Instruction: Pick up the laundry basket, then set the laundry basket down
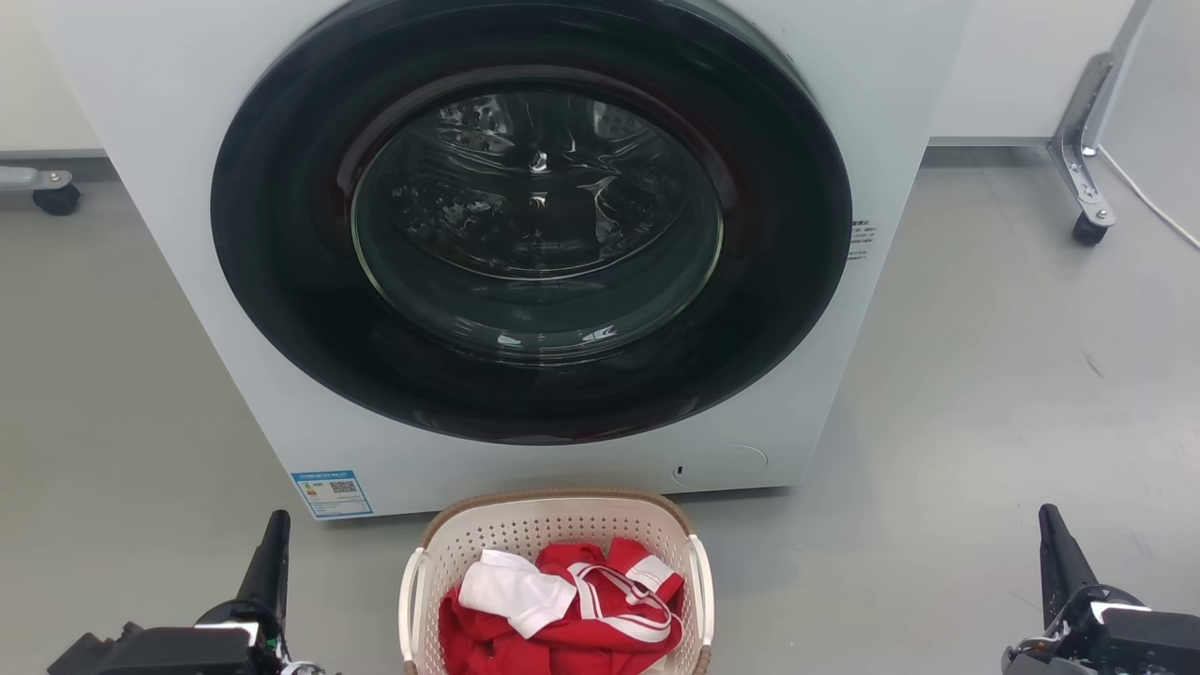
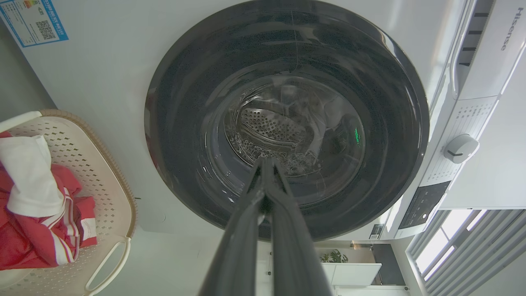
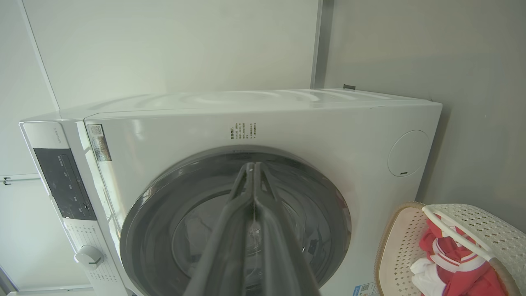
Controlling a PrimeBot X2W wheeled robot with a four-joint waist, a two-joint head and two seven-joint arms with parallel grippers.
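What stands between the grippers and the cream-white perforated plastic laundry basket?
Nothing visible. Bare grey floor separates the left gripper and the right gripper from the white side handles of the cream-white perforated laundry basket.

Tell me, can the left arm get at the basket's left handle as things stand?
Probably yes: bare floor alone separates the left arm from the basket's handle; its shut jaws must open first.

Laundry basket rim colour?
Brown, woven-look rim on the laundry basket; clearest in the head view.
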